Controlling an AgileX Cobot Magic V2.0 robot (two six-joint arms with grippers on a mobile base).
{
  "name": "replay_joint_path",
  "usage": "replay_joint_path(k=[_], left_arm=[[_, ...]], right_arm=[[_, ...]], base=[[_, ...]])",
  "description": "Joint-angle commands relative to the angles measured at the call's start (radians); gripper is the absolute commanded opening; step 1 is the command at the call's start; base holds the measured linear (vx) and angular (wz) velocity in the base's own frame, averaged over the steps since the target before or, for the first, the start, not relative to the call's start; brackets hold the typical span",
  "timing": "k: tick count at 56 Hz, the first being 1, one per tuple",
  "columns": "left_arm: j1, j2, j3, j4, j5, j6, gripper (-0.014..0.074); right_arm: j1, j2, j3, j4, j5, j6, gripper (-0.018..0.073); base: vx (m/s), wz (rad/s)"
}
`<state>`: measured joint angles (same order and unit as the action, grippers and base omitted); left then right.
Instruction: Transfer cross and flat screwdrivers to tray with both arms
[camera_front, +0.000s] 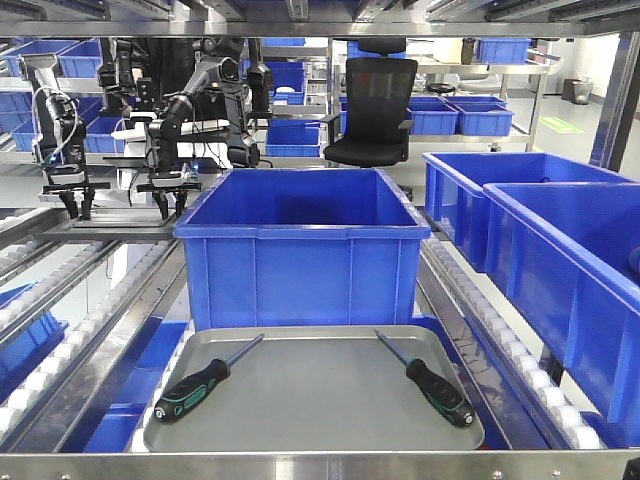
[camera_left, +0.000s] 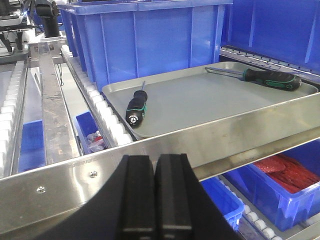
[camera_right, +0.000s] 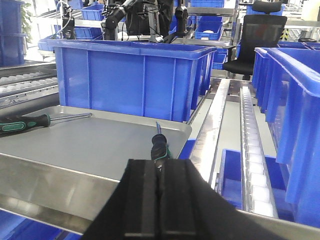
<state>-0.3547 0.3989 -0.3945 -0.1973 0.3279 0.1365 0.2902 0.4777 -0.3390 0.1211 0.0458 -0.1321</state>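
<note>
The grey metal tray (camera_front: 320, 400) lies at the front of the conveyor with both screwdrivers in it. One screwdriver (camera_front: 192, 388) rests at the tray's left side, the other (camera_front: 438, 388) at its right, shafts pointing toward the far rim. Which tip is flat or cross cannot be told. My left gripper (camera_left: 156, 159) is shut and empty, below the steel front rail, with the left screwdriver (camera_left: 136, 107) ahead of it in the tray (camera_left: 200, 100). My right gripper (camera_right: 160, 165) is shut and empty, and the right screwdriver (camera_right: 160, 146) lies just beyond its tips. Neither gripper shows in the front view.
A deep blue bin (camera_front: 300, 240) stands right behind the tray. More blue bins (camera_front: 560, 250) line the right side. Roller rails (camera_front: 60, 340) run along both sides. A steel rail (camera_front: 300, 465) crosses the front. Other robot arms (camera_front: 170, 130) and a black chair (camera_front: 372, 100) stand far back.
</note>
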Motion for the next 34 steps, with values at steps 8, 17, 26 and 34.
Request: replay_joint_path(k=[8, 17, 26, 34], left_arm=[[-0.003, 0.004, -0.029, -0.01, -0.079, -0.007, 0.0], [0.025, -0.022, 0.036, 0.072, -0.185, 0.049, 0.0], [0.21, -0.153, 0.239, 0.069, -0.464, 0.047, 0.0], [0.325, -0.31, 0.38, 0.096, -0.489, -0.016, 0.0]], right_arm=[[-0.004, 0.004, -0.03, -0.003, -0.088, -0.001, -0.0008], [-0.004, 0.004, -0.03, -0.003, -0.088, -0.001, -0.0008], [-0.004, 0.004, -0.03, -0.003, -0.088, -0.001, -0.0008], [-0.004, 0.004, -0.03, -0.003, -0.087, -0.001, -0.0008]], base=[[0.0, 0.0], [0.0, 0.0], [0.0, 0.01], [0.0, 0.0]])
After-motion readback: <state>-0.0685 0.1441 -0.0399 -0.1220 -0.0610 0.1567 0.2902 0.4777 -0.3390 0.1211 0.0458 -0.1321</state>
